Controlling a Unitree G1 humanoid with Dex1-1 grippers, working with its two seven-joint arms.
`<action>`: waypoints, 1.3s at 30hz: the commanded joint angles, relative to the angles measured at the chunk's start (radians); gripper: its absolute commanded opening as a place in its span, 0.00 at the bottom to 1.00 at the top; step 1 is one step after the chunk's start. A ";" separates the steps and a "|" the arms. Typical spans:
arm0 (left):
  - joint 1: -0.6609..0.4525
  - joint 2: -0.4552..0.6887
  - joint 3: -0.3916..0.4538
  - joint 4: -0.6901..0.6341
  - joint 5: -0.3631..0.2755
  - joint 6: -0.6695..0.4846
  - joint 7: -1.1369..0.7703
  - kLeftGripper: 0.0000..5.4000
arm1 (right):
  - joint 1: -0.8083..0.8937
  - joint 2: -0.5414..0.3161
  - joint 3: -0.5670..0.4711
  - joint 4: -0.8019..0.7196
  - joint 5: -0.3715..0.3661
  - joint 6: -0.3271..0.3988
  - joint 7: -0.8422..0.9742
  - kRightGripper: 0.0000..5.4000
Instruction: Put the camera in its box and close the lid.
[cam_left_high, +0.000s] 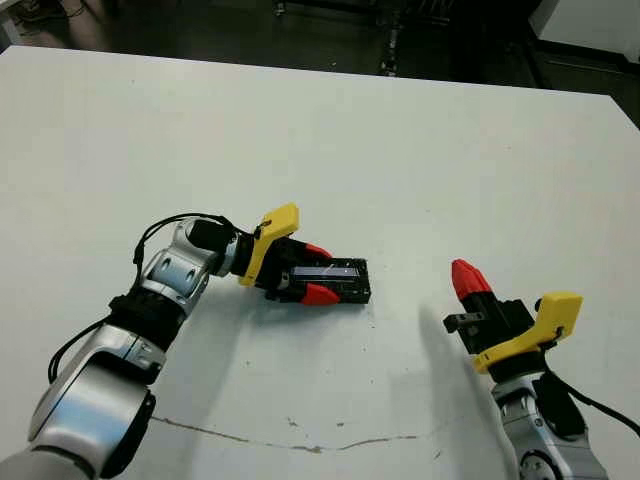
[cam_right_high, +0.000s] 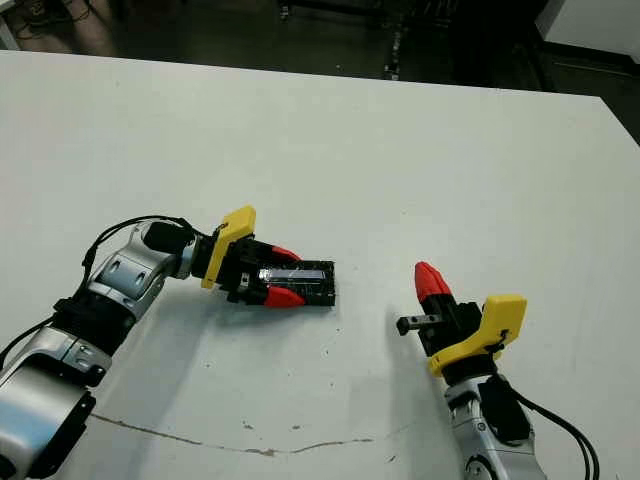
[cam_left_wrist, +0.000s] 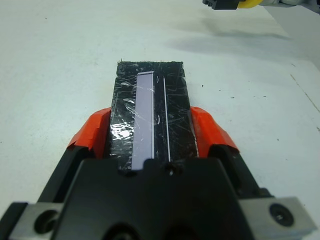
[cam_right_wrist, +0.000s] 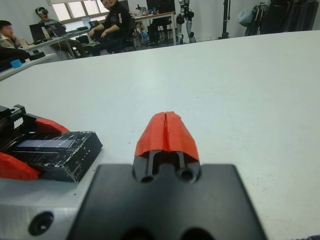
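Table (cam_left_high: 400, 150) white, with a thin crack line along its near edge.

Lid (cam_left_high: 335, 281) lies flat near table centre, slightly toward the near side. Black, crinkled foil surface, pale reflective strip running along its length. It appears to sit over the box; neither box nor camera can be seen, so what lies under it cannot be told from here.

Left gripper (cam_left_high: 312, 272) reaches in from 9 o'clock of the lid. Its two red fingers (cam_left_wrist: 91, 134) straddle the lid's long sides, one at each edge, clamped against it. Left wrist view confirms this: lid runs straight out between the tips, both pads touching its flanks.

Right gripper (cam_right_high: 430, 281) sits at 3 o'clock of the lid, well apart from it, above bare table. Its red tips are pressed together with nothing between them; the right wrist view shows only a thin seam where they meet. It points roughly toward 11 o'clock.

People (cam_right_wrist: 107, 22) seated at desks beyond the table's far edge, seen in the right wrist view.
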 joint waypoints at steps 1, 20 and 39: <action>0.065 -0.049 -0.094 -0.009 0.077 0.058 0.052 0.58 | 0.005 -0.011 -0.008 0.000 -0.001 0.008 -0.007 0.00; 0.126 0.060 -0.067 -0.026 0.133 -0.136 0.150 1.00 | 0.000 -0.012 -0.007 -0.001 0.006 0.014 -0.005 0.00; 0.312 0.355 0.095 -0.357 -0.015 -0.024 0.082 1.00 | -0.003 -0.012 -0.004 0.000 -0.001 0.006 -0.004 0.00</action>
